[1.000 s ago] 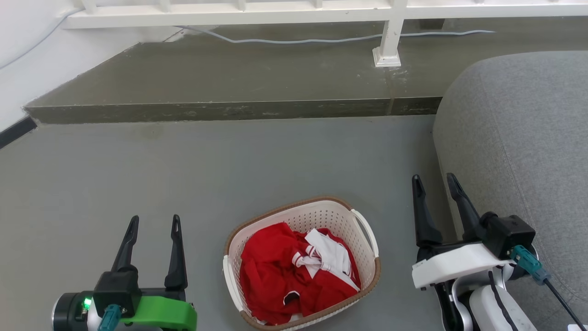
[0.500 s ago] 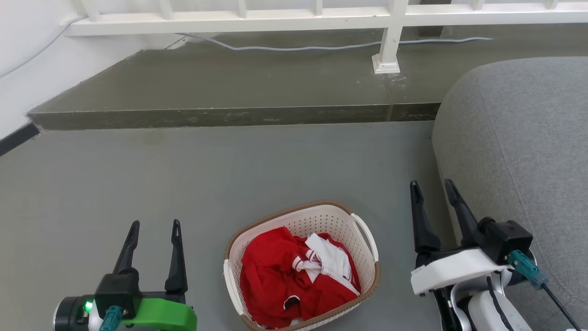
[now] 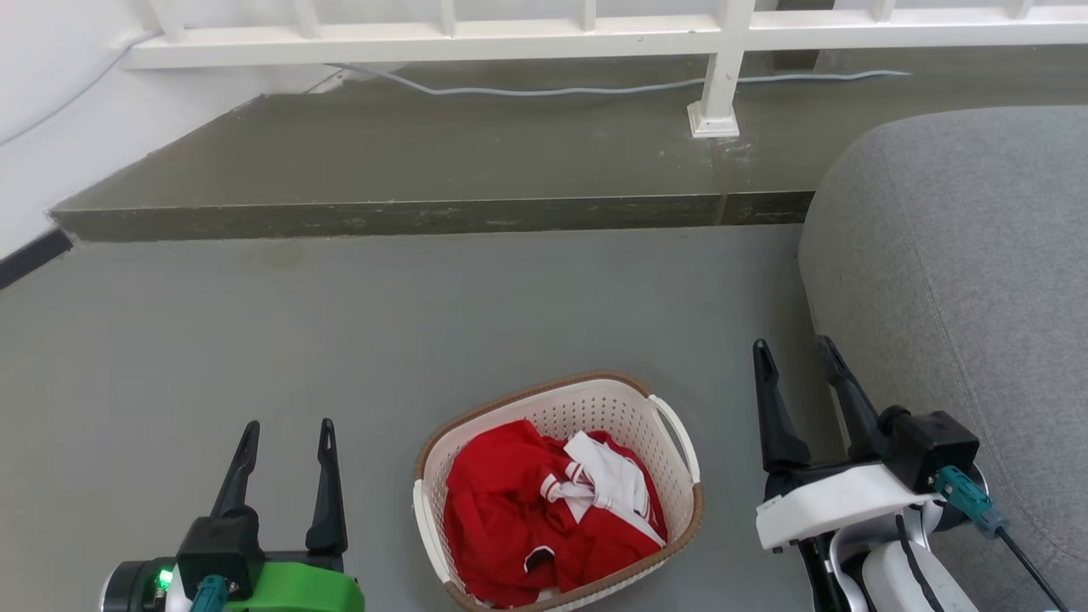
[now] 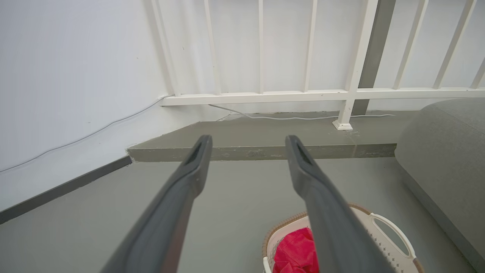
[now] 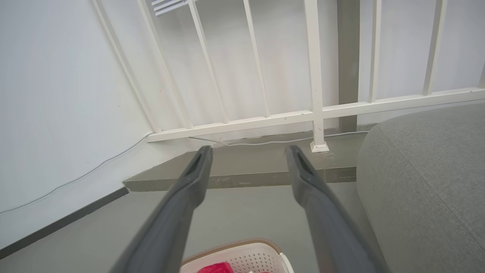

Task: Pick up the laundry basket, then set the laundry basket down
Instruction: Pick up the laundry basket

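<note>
Basket (image 3: 561, 406): cream perforated plastic with a brown rim. It stands upright on the floor (image 3: 425, 323), low in the head view, between the two grippers and touching neither. One white handle (image 3: 680, 433) is on the side toward the right gripper, another (image 3: 422, 527) on the side toward the left gripper. The near end is cut off by the bottom edge of that view.

Contents: red cloth (image 3: 510, 510), crumpled, covering most of the inside. A white cloth (image 3: 612, 476) with red stripes lies on top of it, toward the right handle.

Left gripper (image 3: 289, 425): green-collared, with a green light lit on the wrist. It is beside the basket on the robot's left, apart from it. The fingers are spread wide and hold nothing, with the tips pointing away from the robot. In the left wrist view the basket shows low and partly behind one finger.

Right gripper (image 3: 792, 343): white-collared, between the basket and the sofa (image 3: 952, 255). It is near the right handle but not touching it. The fingers are spread wide and hold nothing. In the right wrist view the basket's far rim shows at the bottom edge between the fingers.

Surroundings: grey floor; a raised step (image 3: 425, 153) beyond it; a white railing (image 3: 510, 34) on the step; a pale cable (image 3: 552, 87) lying along the step under the railing; a white wall (image 3: 51, 85) at the left.
</note>
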{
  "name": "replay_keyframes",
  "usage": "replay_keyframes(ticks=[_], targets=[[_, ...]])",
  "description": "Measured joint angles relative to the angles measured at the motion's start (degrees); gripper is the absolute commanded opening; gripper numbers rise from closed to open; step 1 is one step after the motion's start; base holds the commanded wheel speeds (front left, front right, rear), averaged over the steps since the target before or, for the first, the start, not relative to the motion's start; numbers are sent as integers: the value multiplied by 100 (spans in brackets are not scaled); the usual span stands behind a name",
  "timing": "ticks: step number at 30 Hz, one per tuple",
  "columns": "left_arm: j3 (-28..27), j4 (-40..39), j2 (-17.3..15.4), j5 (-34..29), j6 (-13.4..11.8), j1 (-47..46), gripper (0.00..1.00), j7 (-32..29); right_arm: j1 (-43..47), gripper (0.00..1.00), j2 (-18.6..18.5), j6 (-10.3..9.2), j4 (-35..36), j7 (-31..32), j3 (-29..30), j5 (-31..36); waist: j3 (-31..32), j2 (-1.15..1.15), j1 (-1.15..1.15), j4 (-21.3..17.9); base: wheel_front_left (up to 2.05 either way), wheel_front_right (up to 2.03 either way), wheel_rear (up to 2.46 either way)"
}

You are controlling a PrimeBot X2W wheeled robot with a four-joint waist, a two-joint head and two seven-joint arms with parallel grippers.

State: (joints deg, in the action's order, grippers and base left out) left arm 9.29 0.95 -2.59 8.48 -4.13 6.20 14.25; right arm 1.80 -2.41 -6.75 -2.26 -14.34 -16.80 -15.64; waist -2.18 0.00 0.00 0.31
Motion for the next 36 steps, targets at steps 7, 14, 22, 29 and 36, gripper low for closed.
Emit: replay_keyframes(ticks=[7, 14, 22, 29, 36], targets=[[-3, -33, 0, 0, -1, -1, 100, 0, -1, 100, 0, -1, 12, 0, 3, 2, -135, 0, 0, -16, 0, 0, 0], [-13, -51, 0, 60, -1, -12, 100, 0, -19, 100, 0, -34, 100, -1, 27, 105, -391, 0, 0, -34, 0, 0, 0], [-34, 127, 1, 199, -1, -233, 100, 1, -405, 100, -3, -34, 250, -2, 172, 208, -875, 0, 0, -55, 0, 0, 0], [-68, 508, 4, 414, 1, -754, 100, 16, -880, 100, -15, -34, 325, -8, 352, 322, -1477, 0, 0, -83, 0, 0, 0], [-13, 911, 12, 530, 8, -1143, 100, 16, -1253, 100, -22, -32, 443, -9, 465, 414, -1953, 0, 0, -106, 0, 0, 0]])
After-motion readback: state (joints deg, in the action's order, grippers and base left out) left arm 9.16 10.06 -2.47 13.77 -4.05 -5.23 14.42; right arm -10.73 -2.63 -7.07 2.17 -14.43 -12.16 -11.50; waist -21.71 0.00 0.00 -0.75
